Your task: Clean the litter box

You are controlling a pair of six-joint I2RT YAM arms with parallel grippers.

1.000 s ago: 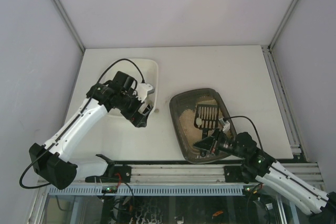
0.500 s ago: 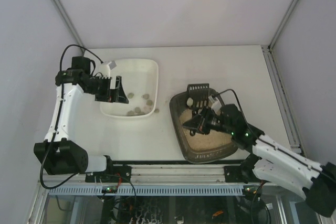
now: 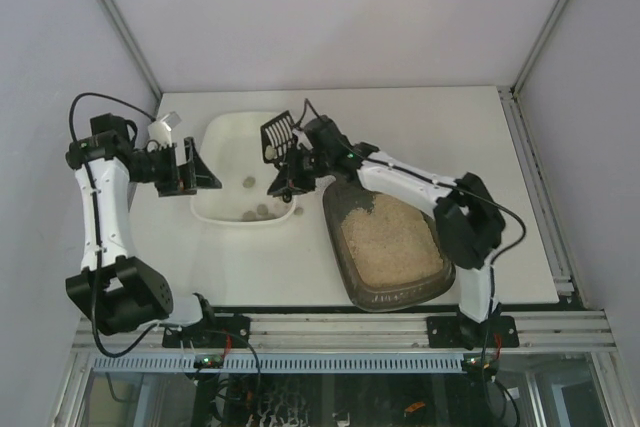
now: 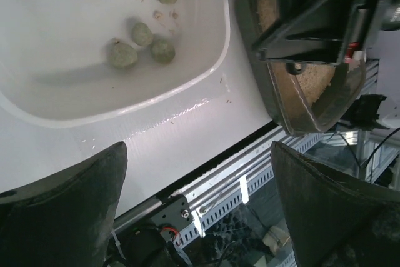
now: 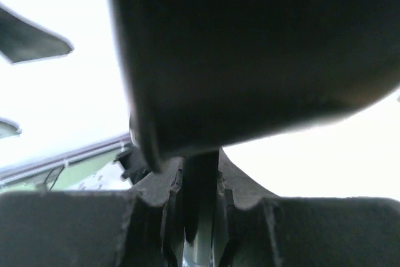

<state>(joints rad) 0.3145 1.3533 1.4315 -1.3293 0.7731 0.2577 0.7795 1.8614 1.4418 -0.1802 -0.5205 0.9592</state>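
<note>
The litter box point(image 3: 331, 222), dark with a thick rim and smooth beige litter, lies right of centre; its corner shows in the left wrist view point(image 4: 270, 95). My right gripper point(image 3: 291, 175) is shut on the handle of the black slotted scoop point(image 3: 277, 132) and holds it above the right part of the white tray point(image 3: 235, 147). In the right wrist view the scoop's dark underside point(image 5: 250, 42) fills the frame above the gripper point(image 5: 201, 179). My left gripper point(image 3: 200, 170) is open and empty at the tray's left edge, also seen in the left wrist view point(image 4: 199, 154).
Several grey-green clumps point(image 3: 262, 210) lie in the near part of the white tray point(image 4: 75, 85), also in the left wrist view point(image 4: 122, 54). The metal rail point(image 3: 400, 327) runs along the table's near edge. White walls close the back and sides.
My right arm lifted the scoop out of the litter box and swung it left over the white tray. My left arm drew back from the tray's middle to its left edge.
</note>
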